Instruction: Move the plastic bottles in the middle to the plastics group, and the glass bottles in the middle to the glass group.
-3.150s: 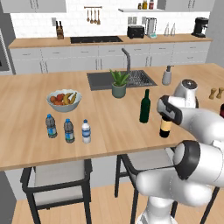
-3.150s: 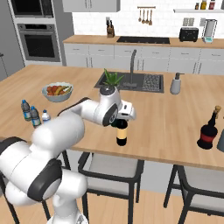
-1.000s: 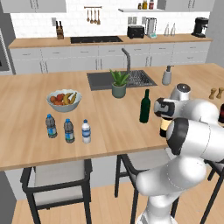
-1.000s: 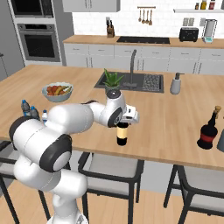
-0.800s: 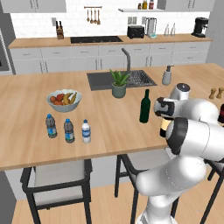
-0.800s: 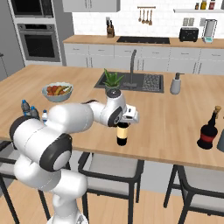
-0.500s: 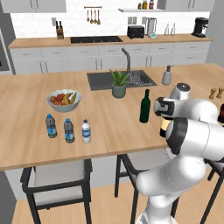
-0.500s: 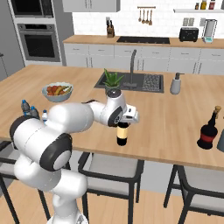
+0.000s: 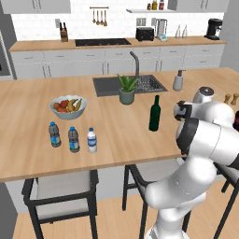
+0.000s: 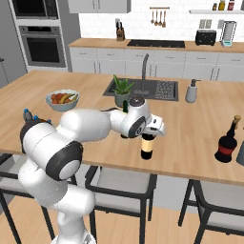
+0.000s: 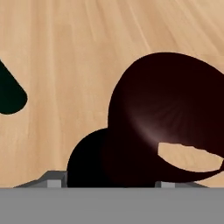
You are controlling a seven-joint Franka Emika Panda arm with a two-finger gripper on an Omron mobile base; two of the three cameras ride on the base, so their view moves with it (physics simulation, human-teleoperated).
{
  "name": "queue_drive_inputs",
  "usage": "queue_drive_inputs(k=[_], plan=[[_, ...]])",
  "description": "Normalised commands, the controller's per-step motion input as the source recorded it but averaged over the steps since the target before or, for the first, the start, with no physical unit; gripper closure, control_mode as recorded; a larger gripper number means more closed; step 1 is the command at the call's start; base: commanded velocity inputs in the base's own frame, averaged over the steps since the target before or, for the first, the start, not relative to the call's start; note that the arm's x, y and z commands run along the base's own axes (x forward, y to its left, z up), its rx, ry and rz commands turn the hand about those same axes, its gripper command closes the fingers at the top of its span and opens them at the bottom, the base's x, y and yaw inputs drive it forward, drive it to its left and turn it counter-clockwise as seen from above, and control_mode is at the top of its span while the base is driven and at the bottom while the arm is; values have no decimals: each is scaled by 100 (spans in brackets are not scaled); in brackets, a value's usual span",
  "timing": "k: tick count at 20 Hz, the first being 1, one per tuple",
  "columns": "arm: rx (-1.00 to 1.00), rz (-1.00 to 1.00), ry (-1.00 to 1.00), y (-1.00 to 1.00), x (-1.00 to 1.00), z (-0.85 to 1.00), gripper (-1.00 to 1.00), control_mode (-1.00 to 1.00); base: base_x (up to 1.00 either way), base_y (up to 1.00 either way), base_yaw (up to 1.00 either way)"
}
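The short brown glass bottle (image 10: 147,148) with a yellow label stands near the island's front edge. My gripper (image 10: 148,133) is down over its black neck and shut on it. From the hand view the bottle (image 11: 166,118) is a large dark round shape right below my gripper (image 11: 107,183). The tall dark green wine bottle (image 9: 154,114) stands just left of my hand. The pale blue-capped plastic bottle (image 9: 92,140) stands beside the two blue-capped water bottles (image 9: 73,139) at the front left. The reddish-brown bottle of the glass group (image 10: 226,143) stands far right.
A fruit bowl (image 9: 68,107) sits behind the water bottles. A potted plant (image 9: 126,89) stands in front of the sink (image 9: 149,84), a soap dispenser (image 9: 178,81) to its right. Wooden shakers (image 9: 231,98) stand at the far right.
The jaws have drawn in on the brown bottle's neck. Arm and bottle have moved a little to the right.
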Motion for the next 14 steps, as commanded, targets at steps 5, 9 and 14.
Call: queue_drive_inputs(k=[5,9,14], plan=[[0,-14,0,-94,8,6,100,-100,0,0,0],[0,-10,0,-97,23,15,100,-100,0,0,0],[0,-3,0,-59,7,3,100,-100,0,0,0]])
